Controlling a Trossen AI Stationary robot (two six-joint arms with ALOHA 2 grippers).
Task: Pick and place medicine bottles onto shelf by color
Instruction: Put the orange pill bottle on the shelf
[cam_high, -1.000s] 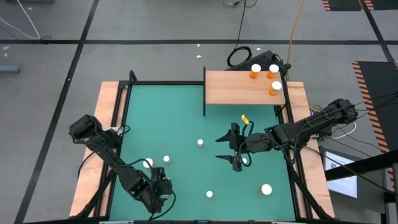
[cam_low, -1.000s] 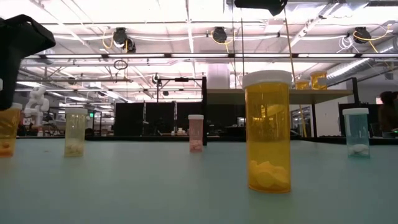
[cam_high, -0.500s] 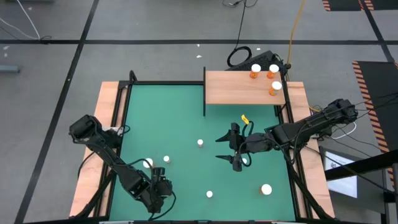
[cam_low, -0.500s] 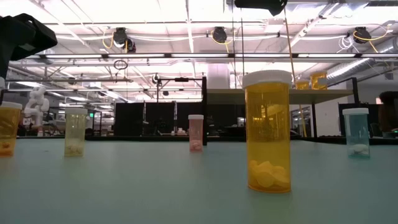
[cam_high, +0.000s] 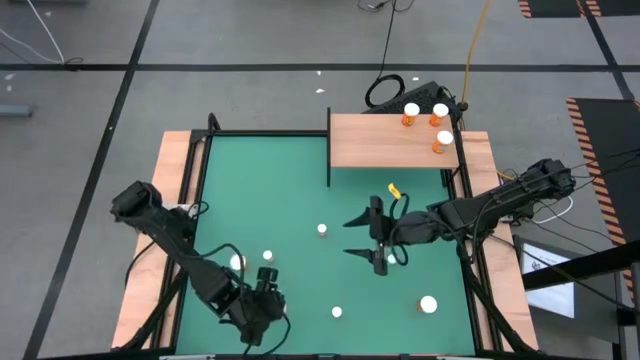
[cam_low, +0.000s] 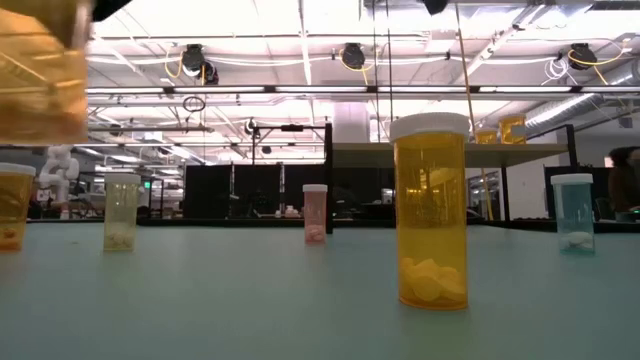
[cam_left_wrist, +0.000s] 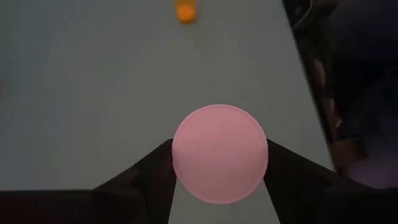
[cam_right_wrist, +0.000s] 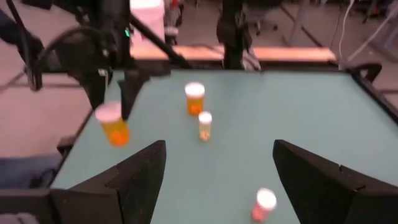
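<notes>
Three bottles (cam_high: 436, 125) stand on the shelf (cam_high: 390, 142), six wait on the mat (cam_high: 290, 200), one hangs pinched in the left gripper (cam_left_wrist: 219, 163) near the front-left corner, while the right gripper (cam_high: 375, 235) hovers spread mid-mat.

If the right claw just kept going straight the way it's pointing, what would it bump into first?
Probably the small pink bottle, low between the right gripper's open fingers. The two bottles farther on stand left of the line. Depth is hard to judge, so it could pass above.
</notes>
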